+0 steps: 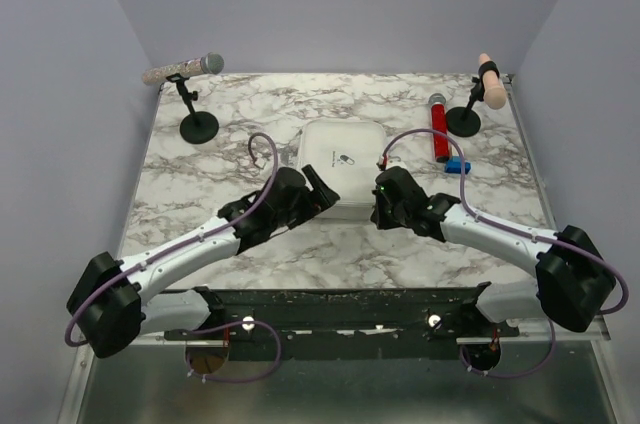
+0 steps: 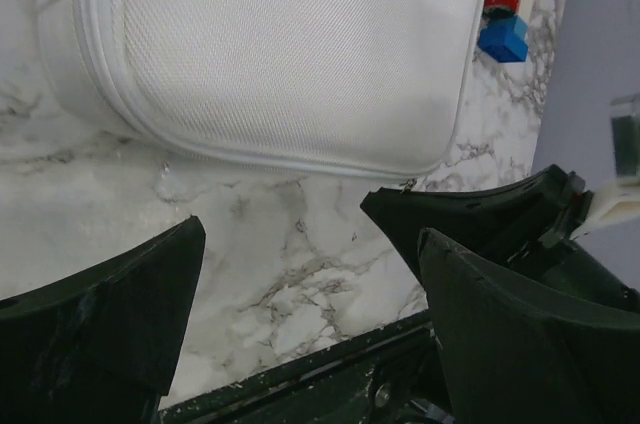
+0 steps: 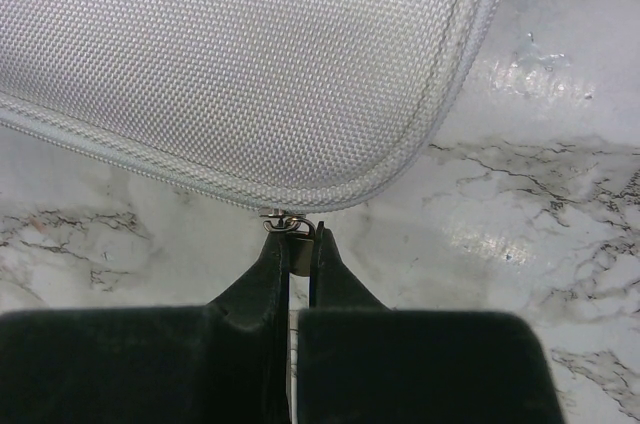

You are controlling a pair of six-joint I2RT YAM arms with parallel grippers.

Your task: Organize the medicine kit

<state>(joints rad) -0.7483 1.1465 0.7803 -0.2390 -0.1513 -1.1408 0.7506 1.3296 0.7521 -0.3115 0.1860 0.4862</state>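
The medicine kit (image 1: 343, 156) is a closed light grey-white zippered case in the middle of the marble table; it also shows in the left wrist view (image 2: 280, 44) and the right wrist view (image 3: 240, 54). My right gripper (image 3: 298, 236) is shut on the kit's metal zipper pull (image 3: 290, 225) at the case's near right corner. My left gripper (image 2: 300, 284) is open and empty, just off the kit's near left edge, with bare marble between its fingers. In the top view the left gripper (image 1: 318, 190) and right gripper (image 1: 378, 206) flank the kit's near side.
A red cylinder (image 1: 439, 130) and a small blue block (image 1: 458, 166) lie right of the kit. A black stand with a glittery microphone (image 1: 183, 70) is at back left, another stand with a peach handle (image 1: 490, 82) at back right. Walls enclose three sides.
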